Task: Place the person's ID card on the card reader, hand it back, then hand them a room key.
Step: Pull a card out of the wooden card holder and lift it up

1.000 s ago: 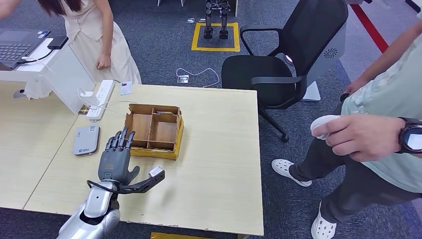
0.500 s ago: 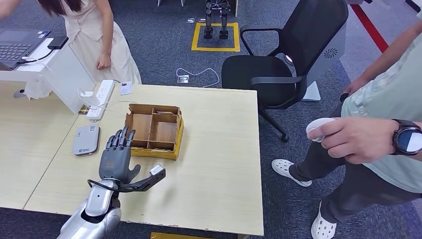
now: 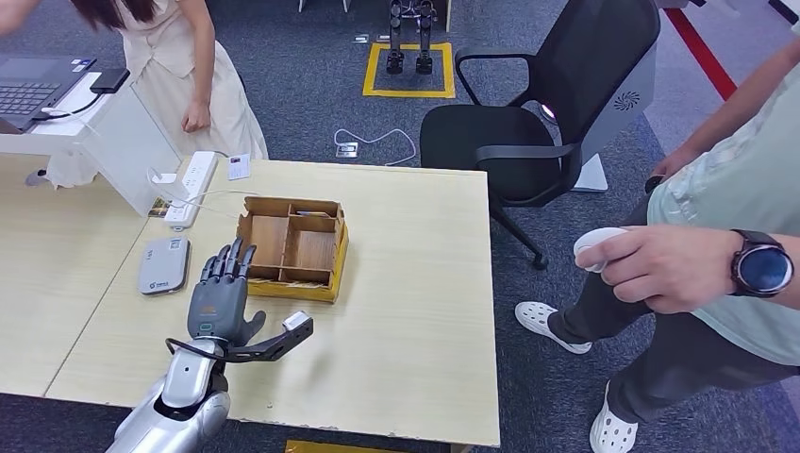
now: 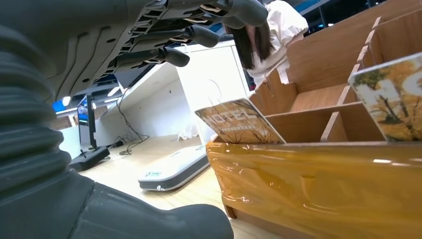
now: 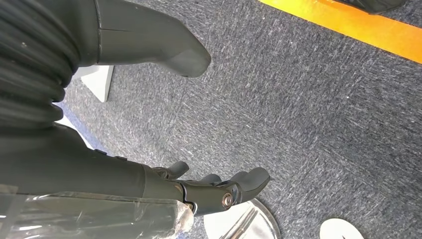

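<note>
Broadly, the wooden table point(image 3: 415, 311) carries everything near the left hand point(image 3: 219, 294), which hovers low over it with palm down, fingers spread and nothing in it. Beyond the table stands a black office chair point(image 3: 538, 113), far off to the hand's right, and a person in a cream dress point(image 3: 189, 75) stands past the table's far edge, ahead of the hand. A second person, at the far right, holds a small white device point(image 3: 599, 243) in one hand point(image 3: 660, 266), with a watch point(image 3: 759, 269) on that wrist. Just ahead of the fingertips and slightly to their right sits the wooden divided box point(image 3: 292, 247), its near wall wrapped in glossy yellow film; the left wrist view shows printed room key cards point(image 4: 239, 122) standing in its compartments. To the left of the hand, close by, lies the flat grey card reader point(image 3: 163, 265). A white power strip point(image 3: 191, 187) lies farther ahead, and a small ID card point(image 3: 238, 167) rests at the table's far edge beside it. The right hand point(image 5: 219, 191) hangs over grey carpet, fingers loosely apart and holding nothing.
</note>
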Robot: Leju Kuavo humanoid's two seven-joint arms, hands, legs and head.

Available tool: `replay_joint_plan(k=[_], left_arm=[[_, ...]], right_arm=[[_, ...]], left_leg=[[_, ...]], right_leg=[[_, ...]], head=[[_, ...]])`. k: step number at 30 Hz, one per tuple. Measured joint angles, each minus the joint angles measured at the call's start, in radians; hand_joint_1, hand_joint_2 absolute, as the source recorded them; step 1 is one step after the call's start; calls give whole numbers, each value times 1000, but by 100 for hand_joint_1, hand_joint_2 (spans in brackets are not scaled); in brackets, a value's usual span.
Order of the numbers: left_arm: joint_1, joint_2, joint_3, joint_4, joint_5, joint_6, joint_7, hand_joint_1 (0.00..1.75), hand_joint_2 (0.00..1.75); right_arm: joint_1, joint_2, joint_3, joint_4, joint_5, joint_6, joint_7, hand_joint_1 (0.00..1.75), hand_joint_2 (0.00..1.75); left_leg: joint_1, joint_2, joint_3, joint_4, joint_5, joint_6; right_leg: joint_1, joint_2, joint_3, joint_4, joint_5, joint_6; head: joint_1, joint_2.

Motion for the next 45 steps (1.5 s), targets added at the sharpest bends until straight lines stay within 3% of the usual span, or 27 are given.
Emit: replay_joint_plan(k=[34,35,38,39,45], left_arm=[[-14,-15,12,46,13,1,1,0,175],[-14,-15,12,46,15,1,1,12,175],[-14,-15,13,48,19,2,1,137,175],[-14,-15,13,49,20,2,1,168,175],[-14,-15,13,50,31,2,-6,175,175]], right_arm=[[0,0,0,0,6,1,4,0,175],[0,0,0,0,6,1,4,0,175],[0,0,0,-1,6,1,4,0,175],[0,0,0,-1,6,1,4,0,175],[0,0,0,-2,5,0,4,0,175]], left_leg=[[0,0,0,0,0,0],[0,0,0,0,0,0],[0,0,0,0,0,0],[0,0,0,0,0,0],[0,0,0,0,0,0]], right_leg=[[0,0,0,0,0,0],[0,0,0,0,0,0],[0,0,0,0,0,0],[0,0,0,0,0,0],[0,0,0,0,0,0]], head=[[0,0],[0,0],[0,0],[0,0],[0,0]])
